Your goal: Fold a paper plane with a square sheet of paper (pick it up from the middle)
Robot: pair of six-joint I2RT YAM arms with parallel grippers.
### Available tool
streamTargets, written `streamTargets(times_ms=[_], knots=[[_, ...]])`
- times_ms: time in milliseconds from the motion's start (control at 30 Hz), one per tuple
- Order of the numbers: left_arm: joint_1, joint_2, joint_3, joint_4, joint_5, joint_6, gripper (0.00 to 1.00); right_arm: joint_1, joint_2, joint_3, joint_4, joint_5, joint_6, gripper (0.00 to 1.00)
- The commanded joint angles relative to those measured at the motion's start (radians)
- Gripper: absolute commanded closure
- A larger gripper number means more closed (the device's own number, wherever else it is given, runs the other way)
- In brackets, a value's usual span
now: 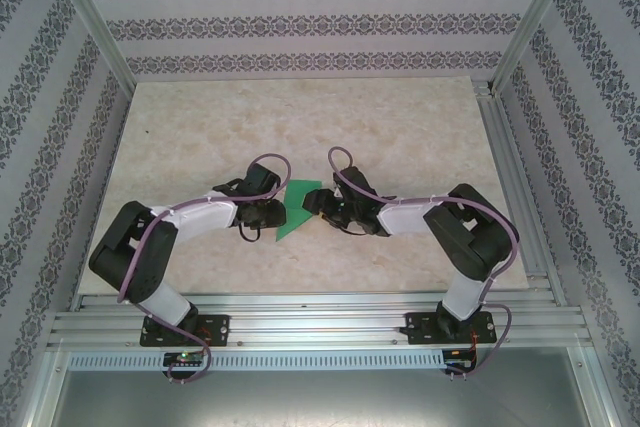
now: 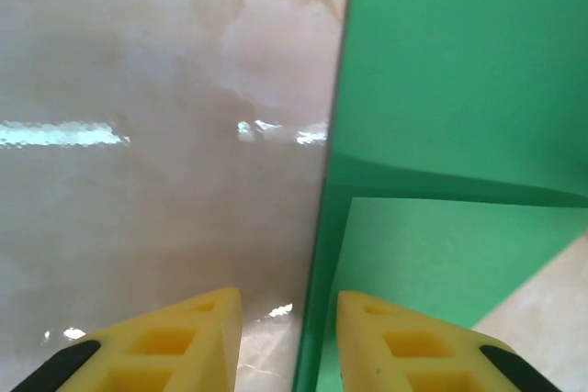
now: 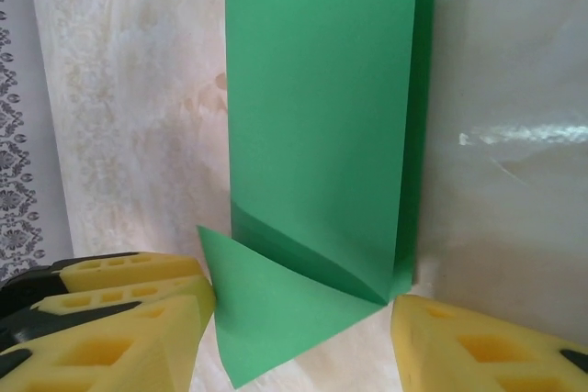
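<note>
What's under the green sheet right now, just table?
The square sheet of paper rests on the marbled table, visible beside it. Its folded corner flap overlies its near end. What's directly beneath is covered, so cannot be seen.

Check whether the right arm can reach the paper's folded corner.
Probably yes: the right fingers stand open astride that corner flap, with nothing between them and the green paper.
</note>
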Motion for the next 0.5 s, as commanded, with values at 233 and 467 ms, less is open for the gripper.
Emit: streamTargets(times_ms=[233,467], knots=[[0.018,0.036,0.028,-0.031,-0.025,0.027,0.68,0.021,0.055,0.064,0.024,-0.037,0.027,0.50],[0.020,0.029,0.027,-0.032,-0.024,0.032,0.68,0.038,0.087,0.104,0.029,-0.050,0.031,0.65]])
